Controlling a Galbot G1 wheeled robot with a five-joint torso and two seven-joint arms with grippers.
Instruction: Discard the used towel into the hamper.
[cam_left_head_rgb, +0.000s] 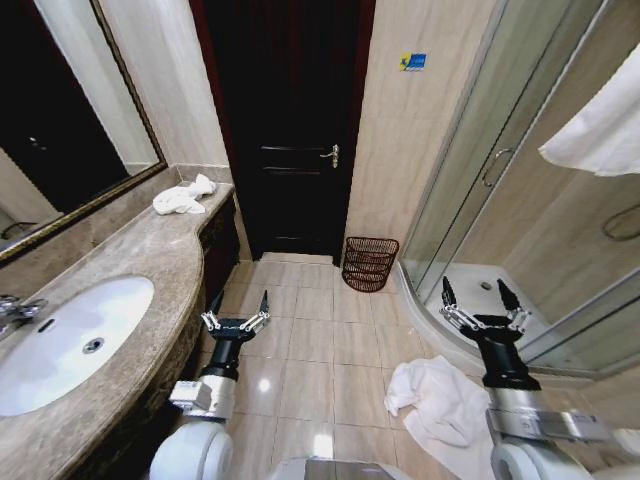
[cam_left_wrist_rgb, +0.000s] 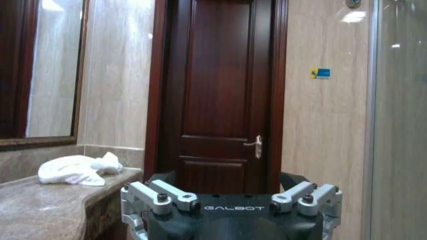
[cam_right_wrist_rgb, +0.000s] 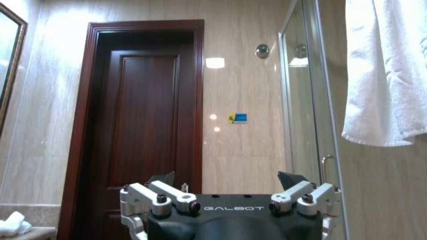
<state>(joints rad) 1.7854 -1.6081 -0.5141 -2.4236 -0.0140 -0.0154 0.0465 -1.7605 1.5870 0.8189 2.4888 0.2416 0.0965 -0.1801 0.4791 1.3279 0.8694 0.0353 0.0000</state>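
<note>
The hamper (cam_left_head_rgb: 369, 263), a small dark reddish-brown open-weave basket, stands on the floor against the wall, between the door and the shower. A crumpled white towel (cam_left_head_rgb: 437, 402) lies on the floor tiles beside my right arm. Another crumpled white towel (cam_left_head_rgb: 185, 197) (cam_left_wrist_rgb: 75, 169) rests on the far end of the marble counter (cam_left_head_rgb: 120, 262). My left gripper (cam_left_head_rgb: 238, 300) (cam_left_wrist_rgb: 227, 177) is held up beside the counter's edge, open and holding nothing. My right gripper (cam_left_head_rgb: 475, 290) (cam_right_wrist_rgb: 227, 176) is raised near the shower, above the floor towel, also open and holding nothing.
A dark wooden door (cam_left_head_rgb: 288, 120) is closed straight ahead. A glass shower enclosure (cam_left_head_rgb: 500, 180) stands on the right, with a white towel (cam_left_head_rgb: 600, 125) (cam_right_wrist_rgb: 387, 70) hanging on it. The sink (cam_left_head_rgb: 65, 340) and a mirror (cam_left_head_rgb: 60, 110) are on the left. Bare floor tiles run from me to the hamper.
</note>
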